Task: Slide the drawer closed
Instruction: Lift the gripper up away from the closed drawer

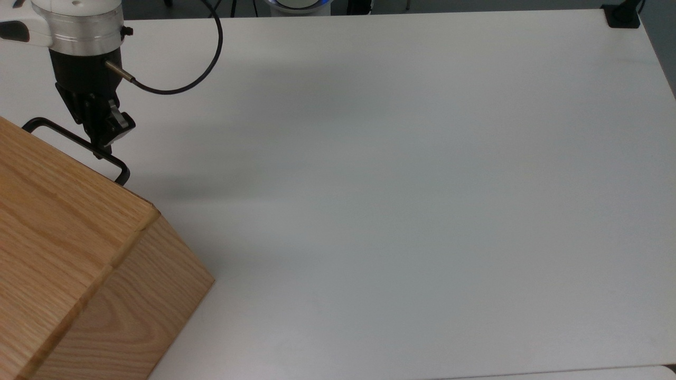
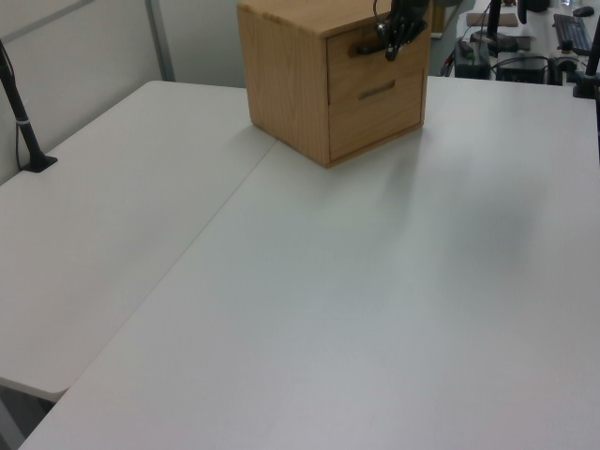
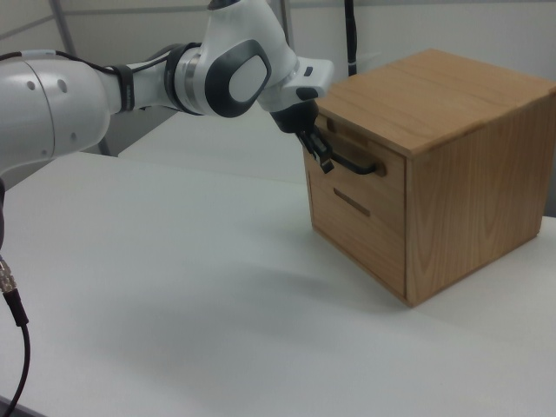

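The drawer [image 3: 358, 174] is the upper oak front of the cabinet [image 3: 452, 165], and it sits flush with the cabinet face. Its black bar handle [image 3: 354, 162] sticks out from the front. My gripper [image 3: 324, 162] points down at the handle's end on the right view's left, fingers together and tips touching the bar. In the top view the handle [image 1: 63, 138] juts out past the cabinet top [image 1: 63, 237], with the gripper [image 1: 101, 146] over it. In the left view the gripper [image 2: 389, 45] hangs in front of the drawer [image 2: 361, 64].
A second drawer front with a slot pull [image 3: 352, 204] lies below the upper one. The white table [image 1: 401, 184] stretches wide to the top view's right. A black clamp [image 1: 623, 15] sits at its far corner and a black post [image 2: 21, 112] stands at the left view's left.
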Robot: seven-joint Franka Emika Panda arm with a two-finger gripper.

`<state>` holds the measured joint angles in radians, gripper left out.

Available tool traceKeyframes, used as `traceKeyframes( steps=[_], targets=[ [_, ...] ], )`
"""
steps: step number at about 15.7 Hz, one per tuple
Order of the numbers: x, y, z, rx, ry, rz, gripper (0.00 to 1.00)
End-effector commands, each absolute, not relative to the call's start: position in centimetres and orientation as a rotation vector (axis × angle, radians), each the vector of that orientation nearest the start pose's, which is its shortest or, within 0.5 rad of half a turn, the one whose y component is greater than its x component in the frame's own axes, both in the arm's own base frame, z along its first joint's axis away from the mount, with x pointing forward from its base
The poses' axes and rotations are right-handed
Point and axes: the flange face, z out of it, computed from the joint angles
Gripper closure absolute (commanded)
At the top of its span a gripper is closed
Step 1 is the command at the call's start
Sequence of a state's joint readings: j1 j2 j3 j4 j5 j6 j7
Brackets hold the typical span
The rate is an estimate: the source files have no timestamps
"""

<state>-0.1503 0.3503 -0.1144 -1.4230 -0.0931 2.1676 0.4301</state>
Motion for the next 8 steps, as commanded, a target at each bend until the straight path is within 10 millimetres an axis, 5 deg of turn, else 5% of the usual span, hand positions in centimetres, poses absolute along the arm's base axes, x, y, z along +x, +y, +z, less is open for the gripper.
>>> traceKeyframes(
  steps=[1,4,5,6,7,8],
  targets=[
    [64.6,-16.2,58.0,-3.101,0.858,-0.526,1.00],
    [62.1,-12.3,60.4,-3.124,0.759,-0.347,0.94],
    [61.3,-11.0,61.2,-3.120,0.739,-0.304,0.83],
    [60.6,-10.0,61.8,-3.110,0.719,-0.261,0.57],
    [60.2,-9.0,61.8,-3.108,0.710,-0.210,0.14],
    [59.8,-7.4,62.3,-3.111,0.674,-0.180,0.00]
  ],
)
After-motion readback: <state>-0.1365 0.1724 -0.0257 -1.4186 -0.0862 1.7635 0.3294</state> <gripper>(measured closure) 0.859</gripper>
